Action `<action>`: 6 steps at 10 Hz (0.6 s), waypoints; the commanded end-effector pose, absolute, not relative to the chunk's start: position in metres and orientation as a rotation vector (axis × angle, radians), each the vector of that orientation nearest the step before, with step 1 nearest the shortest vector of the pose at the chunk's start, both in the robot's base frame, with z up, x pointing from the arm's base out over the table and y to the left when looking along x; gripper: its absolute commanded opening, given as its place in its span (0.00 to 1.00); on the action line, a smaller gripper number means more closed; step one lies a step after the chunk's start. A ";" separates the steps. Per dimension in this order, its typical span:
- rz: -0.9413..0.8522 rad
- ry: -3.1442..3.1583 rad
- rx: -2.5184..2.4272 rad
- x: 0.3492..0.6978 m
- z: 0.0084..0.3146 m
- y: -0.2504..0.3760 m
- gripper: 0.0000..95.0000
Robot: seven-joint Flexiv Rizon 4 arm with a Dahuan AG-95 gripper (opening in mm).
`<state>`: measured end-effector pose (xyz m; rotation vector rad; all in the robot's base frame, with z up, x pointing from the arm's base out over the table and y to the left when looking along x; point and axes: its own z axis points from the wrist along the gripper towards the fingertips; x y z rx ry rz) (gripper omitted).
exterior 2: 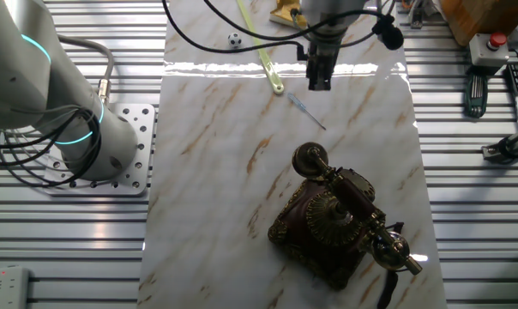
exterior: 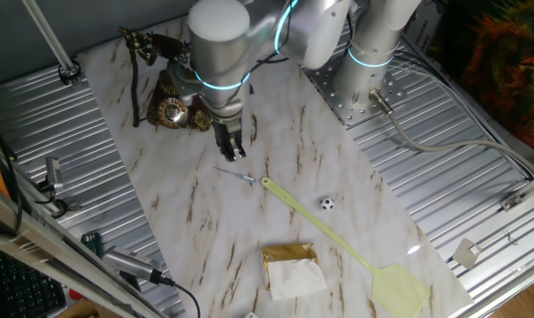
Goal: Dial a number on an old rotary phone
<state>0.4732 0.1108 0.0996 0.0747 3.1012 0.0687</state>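
The old rotary phone [exterior: 171, 99] stands at the far left of the marble board, with its brass dial [exterior: 171, 112] facing the front and its handset [exterior: 149, 42] on the cradle. It also shows from behind in the other fixed view [exterior 2: 334, 221]. My gripper [exterior: 232, 150] points down, just to the right of and in front of the dial, apart from the phone. Its dark fingers look pressed together with nothing between them. In the other fixed view my gripper [exterior 2: 319, 82] hangs beyond the phone.
A thin pen-like tool [exterior: 237, 176] lies just under the gripper. A yellow fly swatter [exterior: 338, 238], a small soccer ball [exterior: 326, 203] and a gold-and-white packet [exterior: 291, 268] lie nearer the front. Ribbed metal tabletop [exterior: 479, 185] surrounds the marble board [exterior: 276, 132].
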 end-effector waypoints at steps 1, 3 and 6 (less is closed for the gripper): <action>0.068 3.097 0.036 0.472 0.095 0.115 0.00; 0.063 3.099 -0.064 0.471 0.092 0.119 0.00; 0.050 3.106 -0.267 0.467 0.087 0.126 0.00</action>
